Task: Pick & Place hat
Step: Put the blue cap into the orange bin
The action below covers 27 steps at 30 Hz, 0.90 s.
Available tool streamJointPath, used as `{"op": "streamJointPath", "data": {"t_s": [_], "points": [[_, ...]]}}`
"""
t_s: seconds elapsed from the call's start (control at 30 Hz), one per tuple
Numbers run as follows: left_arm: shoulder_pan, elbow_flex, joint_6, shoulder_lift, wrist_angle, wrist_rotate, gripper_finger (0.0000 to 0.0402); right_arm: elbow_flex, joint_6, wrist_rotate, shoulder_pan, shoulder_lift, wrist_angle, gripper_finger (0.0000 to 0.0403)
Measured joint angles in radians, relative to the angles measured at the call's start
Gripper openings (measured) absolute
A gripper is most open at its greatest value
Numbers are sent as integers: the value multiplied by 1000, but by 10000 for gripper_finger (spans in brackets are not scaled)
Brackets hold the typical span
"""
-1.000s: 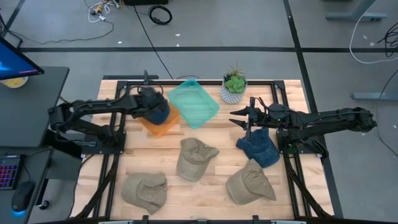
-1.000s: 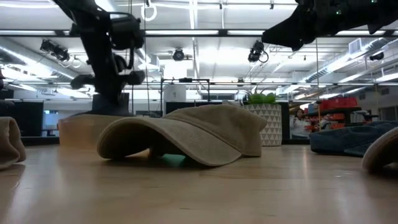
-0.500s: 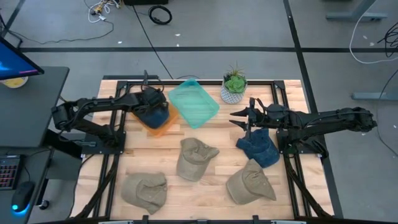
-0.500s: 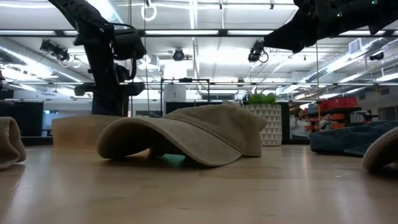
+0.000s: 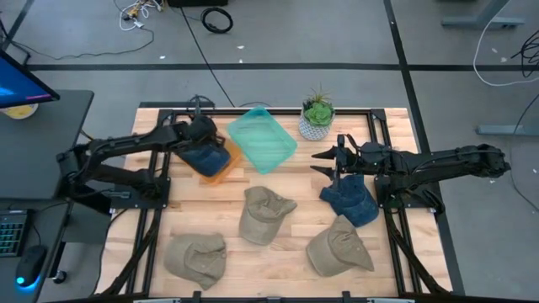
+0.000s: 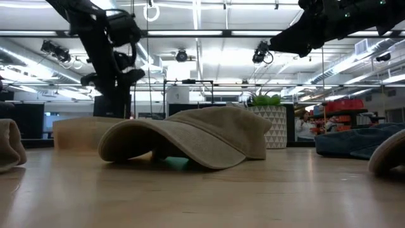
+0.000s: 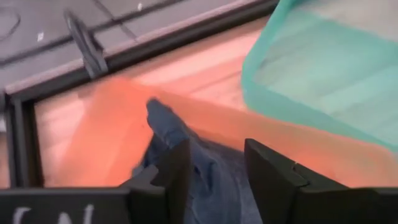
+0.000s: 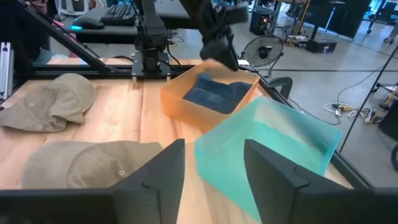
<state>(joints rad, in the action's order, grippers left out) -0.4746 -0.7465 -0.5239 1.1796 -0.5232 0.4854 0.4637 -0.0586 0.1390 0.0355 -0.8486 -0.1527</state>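
A blue denim hat (image 5: 208, 157) lies in the orange bin (image 5: 221, 173) at the far left; it also shows in the left wrist view (image 7: 211, 168) and the right wrist view (image 8: 214, 93). My left gripper (image 5: 205, 140) is open just above that hat, its fingers (image 7: 171, 168) standing on either side without touching it. My right gripper (image 5: 318, 161) is open and empty above the table, left of a second blue denim hat (image 5: 349, 200) that lies on the table.
A teal bin (image 5: 263, 139) leans against the orange bin. A potted plant (image 5: 317, 118) stands at the far edge. Three tan hats lie on the near half: in the middle (image 5: 263, 215), at the near left (image 5: 195, 257) and at the near right (image 5: 338, 248).
My left gripper has moved slightly up over the orange bin. The denim hat has gone from my left gripper into the bin and shows more fully.
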Motion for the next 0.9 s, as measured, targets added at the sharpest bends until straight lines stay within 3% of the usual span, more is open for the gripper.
{"op": "streamJointPath", "data": {"t_s": [0.17,0.3,0.63,0.9], "points": [[25,0,96,-100,10,0,162,13,8,-78,0,-1,43,198],[60,0,146,-148,65,-1,158,105,31,-114,-2,-21,157,202],[153,0,281,-160,342,-164,156,429,176,-114,-87,-243,802,203],[187,0,303,-159,368,-169,156,474,358,-94,-149,-397,1188,203]]}}
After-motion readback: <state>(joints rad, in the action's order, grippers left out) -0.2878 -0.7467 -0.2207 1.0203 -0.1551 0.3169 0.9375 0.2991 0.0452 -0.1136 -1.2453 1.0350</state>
